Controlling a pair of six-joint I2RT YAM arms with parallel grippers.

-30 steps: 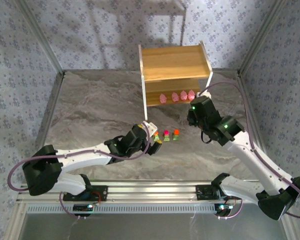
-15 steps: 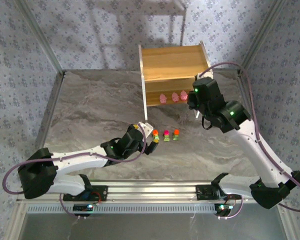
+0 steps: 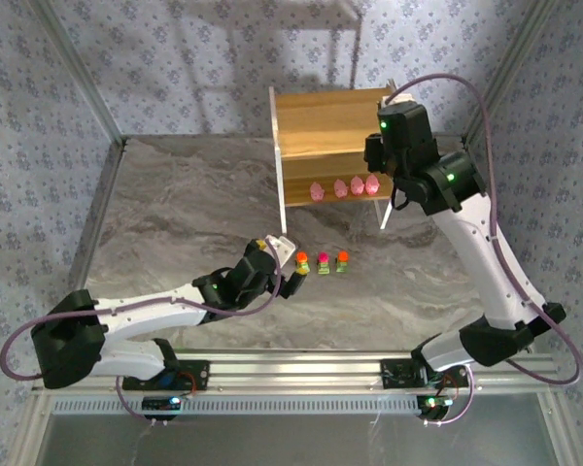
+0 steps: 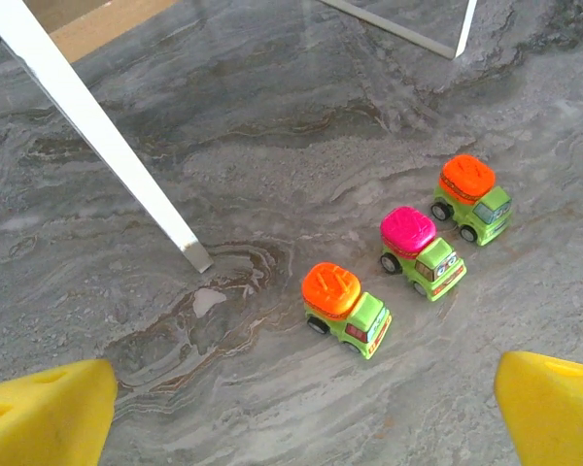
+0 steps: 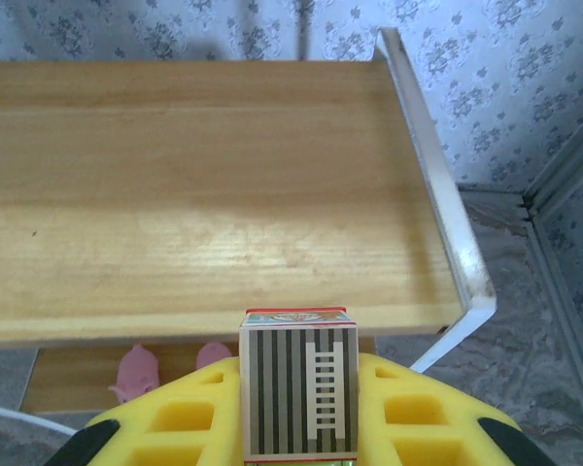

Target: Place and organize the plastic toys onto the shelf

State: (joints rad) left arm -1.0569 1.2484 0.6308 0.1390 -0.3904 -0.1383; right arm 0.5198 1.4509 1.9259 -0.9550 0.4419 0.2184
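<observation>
Our right jaws clamp a small truck (image 5: 298, 388), its roof printed with black-and-white stripes and a ladder, before the shelf's (image 5: 204, 223) top board; pink toys (image 3: 340, 187) line the lower tier. Our left jaws gape near three green trucks (image 4: 420, 250) on the bench (image 4: 272, 136).

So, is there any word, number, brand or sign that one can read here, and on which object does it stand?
No readable words or numbers.
Black-and-white striped blocky toy in the right gripper: a white ladder drawing, no letters; print on its red-edged top strip is too blurred to read.
Three small green plastic trucks: no text visible.
Light-brown wooden shelf: no label.
</observation>
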